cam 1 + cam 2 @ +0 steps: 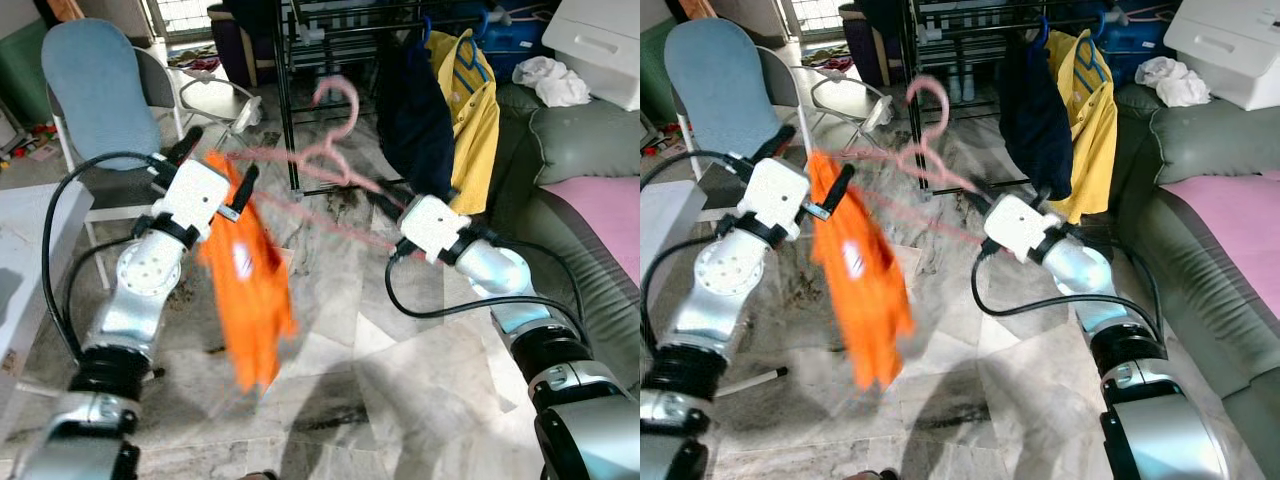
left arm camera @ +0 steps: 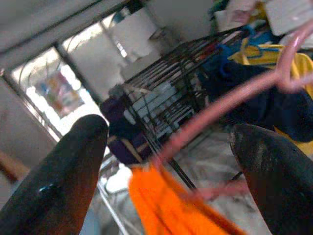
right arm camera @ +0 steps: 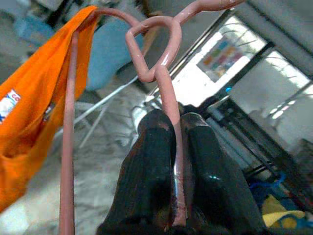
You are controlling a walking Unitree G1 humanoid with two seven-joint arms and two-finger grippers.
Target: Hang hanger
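The right gripper (image 3: 173, 147) pinches the thin pink wire hanger (image 1: 335, 160) between pressed-together fingers, near its twisted neck. The left gripper (image 1: 215, 170), fingers spread wide, sits at the hanger's left shoulder, where the soft orange shirt (image 1: 250, 290) droops limply. The hanger hangs mid-air, short of the black metal clothes rack (image 1: 340, 20) farther off. Probably best to keep the hook upright, lift it above a rail beside the yellow shirt (image 1: 475, 100), then lower gently.

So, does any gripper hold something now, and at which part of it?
Yes: the right gripper pinches the pink hanger by its wire arm, just below the twisted neck. The left gripper is open; the orange garment hangs between its fingers.
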